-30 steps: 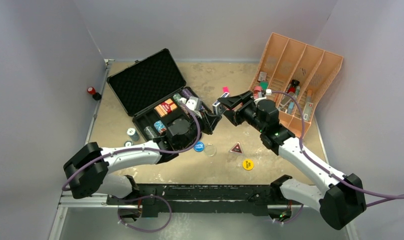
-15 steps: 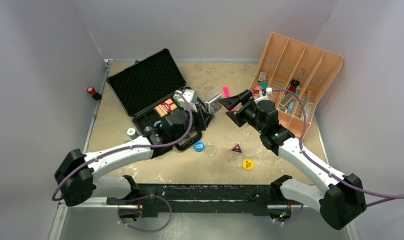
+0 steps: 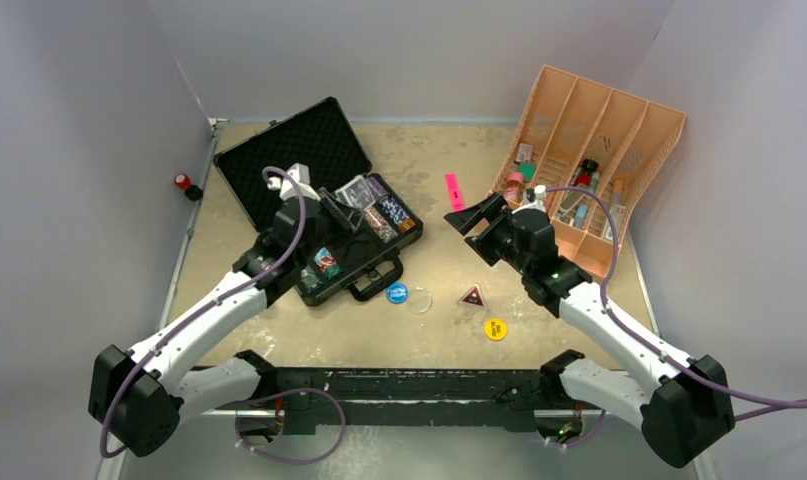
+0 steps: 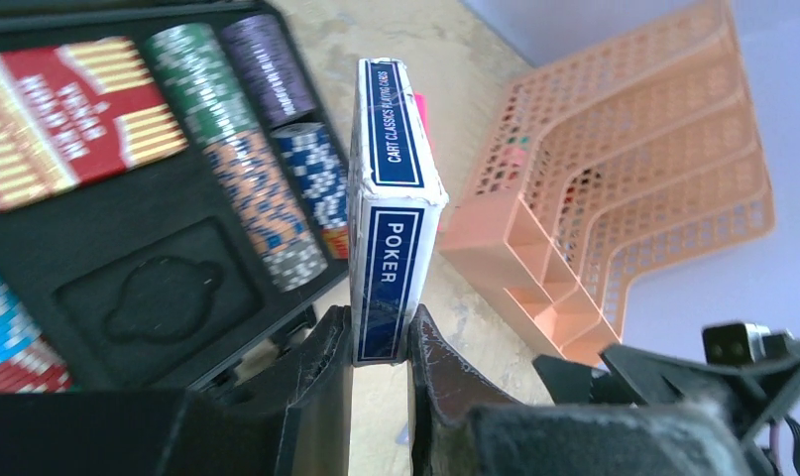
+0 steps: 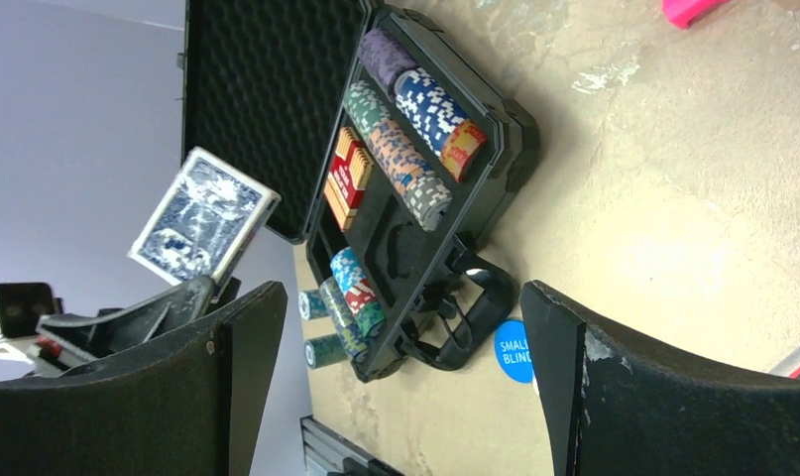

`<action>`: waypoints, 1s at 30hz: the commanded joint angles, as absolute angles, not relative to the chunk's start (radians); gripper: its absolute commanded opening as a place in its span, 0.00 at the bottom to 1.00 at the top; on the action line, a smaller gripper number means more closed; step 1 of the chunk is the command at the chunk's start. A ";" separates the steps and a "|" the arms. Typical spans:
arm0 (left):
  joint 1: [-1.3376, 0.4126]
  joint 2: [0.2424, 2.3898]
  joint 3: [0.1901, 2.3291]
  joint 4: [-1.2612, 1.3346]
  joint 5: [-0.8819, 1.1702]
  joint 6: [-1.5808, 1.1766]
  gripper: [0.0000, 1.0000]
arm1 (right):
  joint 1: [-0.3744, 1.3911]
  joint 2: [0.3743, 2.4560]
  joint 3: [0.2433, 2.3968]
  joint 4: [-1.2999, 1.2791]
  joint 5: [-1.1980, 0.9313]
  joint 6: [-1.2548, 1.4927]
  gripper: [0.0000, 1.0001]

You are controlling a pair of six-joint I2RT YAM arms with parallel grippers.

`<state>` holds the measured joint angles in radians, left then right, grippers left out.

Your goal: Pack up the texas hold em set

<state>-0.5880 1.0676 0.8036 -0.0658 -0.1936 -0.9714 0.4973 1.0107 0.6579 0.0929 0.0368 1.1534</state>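
Left tool (image 4: 379, 362) clamps the blue deck (image 4: 391, 198) upright by its lower end, above the open black case (image 3: 289, 165). Chip stacks (image 4: 262, 198) and the red deck (image 4: 68, 109) sit in foam slots. Right tool (image 5: 396, 297) gapes empty over bare worktop (image 3: 449, 265) between case and orange tray (image 4: 614, 169).

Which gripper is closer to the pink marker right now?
Right. The right gripper hangs open close by the pink marker; the left gripper is farther off at the case, gripping the blue deck.
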 commanded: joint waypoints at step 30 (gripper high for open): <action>-0.461 1.216 0.655 -0.031 0.060 -1.251 0.27 | 0.494 1.023 0.640 0.130 0.040 1.154 0.87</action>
<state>-0.4786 1.2095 0.6544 -0.1162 0.0322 -1.2572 0.4973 1.0271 0.6426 0.0887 0.0349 1.1515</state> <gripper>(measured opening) 0.184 0.870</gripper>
